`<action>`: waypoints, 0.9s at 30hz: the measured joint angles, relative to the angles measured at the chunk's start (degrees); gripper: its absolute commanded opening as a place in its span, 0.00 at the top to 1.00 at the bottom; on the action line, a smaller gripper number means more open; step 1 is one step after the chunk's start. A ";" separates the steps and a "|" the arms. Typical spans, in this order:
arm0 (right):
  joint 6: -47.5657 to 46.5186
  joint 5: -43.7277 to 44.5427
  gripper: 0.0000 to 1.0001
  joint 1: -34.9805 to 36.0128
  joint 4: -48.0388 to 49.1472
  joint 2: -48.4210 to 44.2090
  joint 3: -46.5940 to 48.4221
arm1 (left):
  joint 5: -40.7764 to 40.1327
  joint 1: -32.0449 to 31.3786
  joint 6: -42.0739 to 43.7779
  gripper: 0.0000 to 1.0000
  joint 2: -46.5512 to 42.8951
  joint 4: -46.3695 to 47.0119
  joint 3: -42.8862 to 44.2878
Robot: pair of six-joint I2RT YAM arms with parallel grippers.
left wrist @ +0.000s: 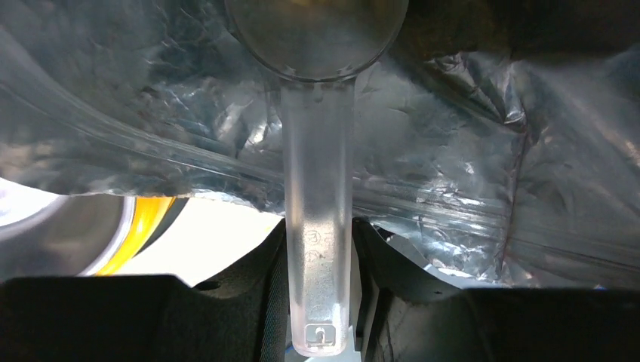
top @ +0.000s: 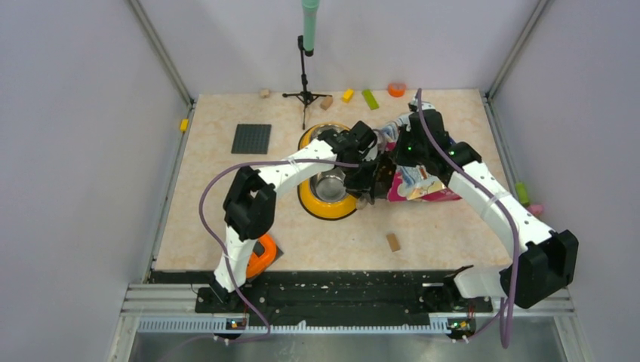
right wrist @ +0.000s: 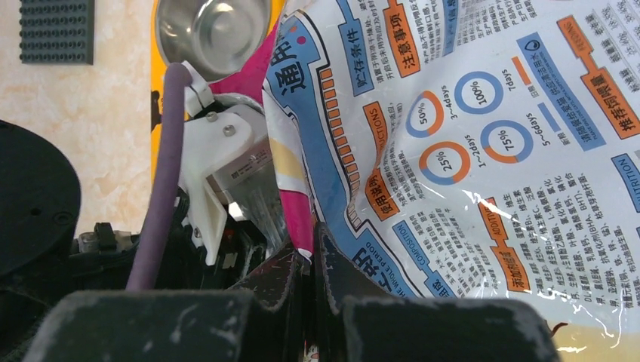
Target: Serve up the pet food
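- gripping scoop (left wrist: 317, 173) in left gripper (left wrist: 321, 260) inside bag (left wrist: 490, 151): may spill short of bowl (right wrist: 211, 34).
- pinching bag edge in right gripper (right wrist: 309, 264): may slip, shutting mouth.

Table (top: 211, 204): beige marbled top.
Baseplate (top: 250, 139): dark grey, studded, flat, far left.
Tripod (top: 305, 94): black, at the far edge, carrying a mint-green pole (top: 309, 23).
Far edge, left to right: tan block (top: 264, 93), brown block (top: 326, 102), yellow block (top: 348, 95), green block (top: 370, 99), orange ring (top: 396, 89).
Second tan block (top: 392, 241): alone, near front centre.
Orange object (top: 263, 255): near left.
Yellow piece (top: 183, 124): left rim.
Green piece (top: 522, 193) and pink piece (top: 535, 209): right rim.
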 measured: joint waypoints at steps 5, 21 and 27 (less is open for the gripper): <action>0.07 1.18 1.00 -0.55 0.46 -0.79 -0.94 | -2.99 -0.66 -0.66 1.00 0.00 6.73 -2.67; 1.68 1.64 1.00 -0.59 0.02 -2.71 -2.54 | -19.21 -3.56 5.35 1.00 -9.44 38.80 -28.26; 2.25 1.66 1.00 -0.61 -0.22 -2.93 -2.54 | -21.05 -3.65 10.03 1.00 -13.60 46.18 -35.23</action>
